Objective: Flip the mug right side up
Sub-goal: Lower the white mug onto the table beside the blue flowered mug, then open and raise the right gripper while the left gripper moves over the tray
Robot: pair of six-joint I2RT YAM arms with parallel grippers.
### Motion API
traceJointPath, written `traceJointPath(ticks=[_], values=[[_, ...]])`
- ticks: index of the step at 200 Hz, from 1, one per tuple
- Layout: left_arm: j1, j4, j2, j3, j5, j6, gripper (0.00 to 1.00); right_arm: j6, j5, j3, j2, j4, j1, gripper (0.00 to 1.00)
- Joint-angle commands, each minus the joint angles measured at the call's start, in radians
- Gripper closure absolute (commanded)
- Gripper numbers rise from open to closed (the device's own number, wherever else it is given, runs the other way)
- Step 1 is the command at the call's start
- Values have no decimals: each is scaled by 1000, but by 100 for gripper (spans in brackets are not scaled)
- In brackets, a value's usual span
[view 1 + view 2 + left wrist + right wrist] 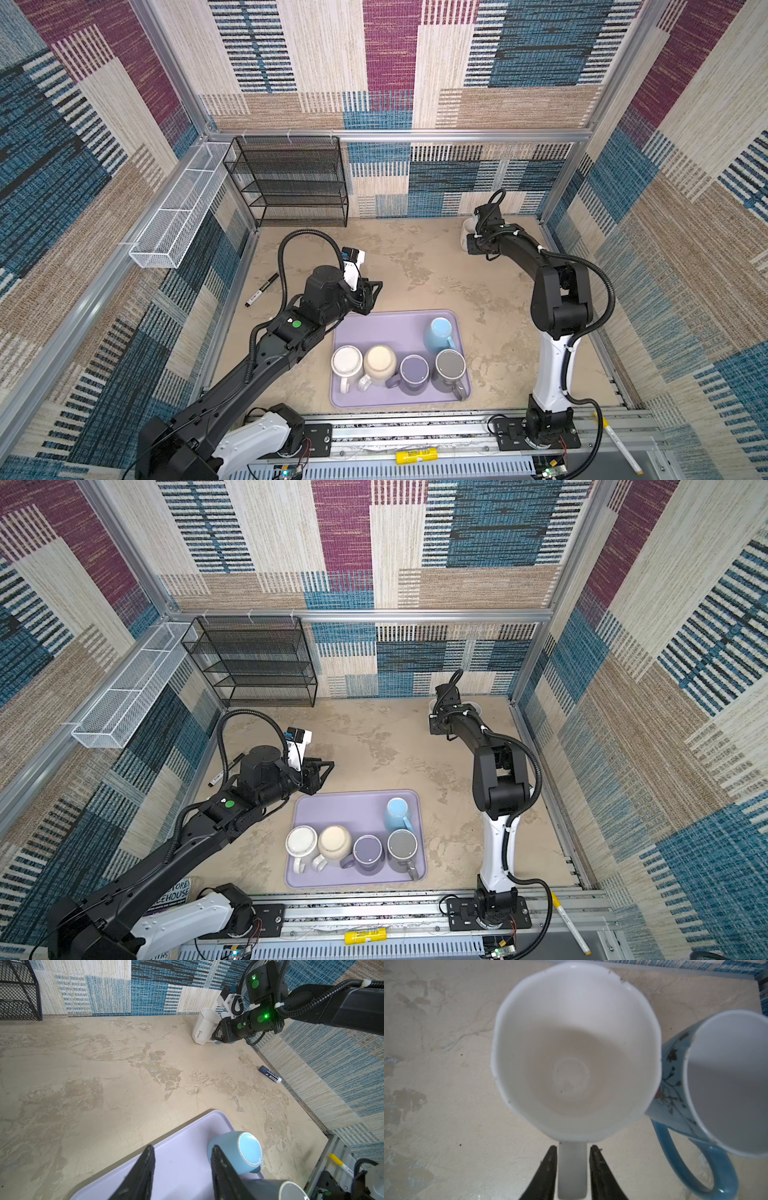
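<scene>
A white mug [576, 1051] stands mouth up on the table at the far right corner [468, 231], its side marked "Simple" [202, 1027]. My right gripper [573, 1148] straddles its handle [572, 1167]. The fingers [548, 1169] stand a hair off each side of the handle, so it is open. Touching the white mug is an upright blue floral mug [724, 1084]. My left gripper [183, 1148] hangs open and empty over the far left corner of the lavender tray [382, 328]. Several mugs stand bottom up on that tray, among them a light blue one [439, 332].
A black wire shelf [291, 183] stands at the back left, with a white mesh basket [178, 208] on the left wall. A black marker [262, 289] lies left of my left arm. A small blue-and-white stick [270, 1073] lies by the right wall.
</scene>
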Motion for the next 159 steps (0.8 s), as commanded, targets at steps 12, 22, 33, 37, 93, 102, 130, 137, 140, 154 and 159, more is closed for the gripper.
traceJointPath(ticks=[12, 22, 33, 37, 93, 102, 130, 137, 140, 154, 159], values=[[-2, -21, -1, 9, -14, 20, 55, -1, 0, -10, -33, 24, 0, 66], [-4, -27, -1, 9, -16, 21, 55, 0, -3, -19, -48, 26, -1, 63], [-4, -36, -1, 12, -22, 21, 55, 0, -8, -31, -68, 30, 0, 61], [-5, -42, -2, 13, -24, 21, 55, 0, -12, -35, -76, 33, 0, 61], [-14, -95, 0, 39, -48, 21, 54, 18, -103, -114, -209, 72, 1, 58], [-15, -111, 2, 45, -62, 20, 54, 25, -128, -149, -239, 89, 1, 58], [-19, -172, 11, 72, -97, -4, 55, 50, -218, -248, -338, 157, 6, 58], [-20, -192, 13, 77, -108, -17, 55, 54, -243, -272, -360, 176, 8, 58], [-20, -201, 15, 78, -111, -24, 55, 54, -254, -281, -368, 183, 9, 58], [-22, -249, 28, 90, -125, -45, 55, 58, -291, -317, -400, 206, 11, 58], [-25, -262, 30, 91, -135, -53, 55, 60, -301, -330, -411, 215, 12, 59]])
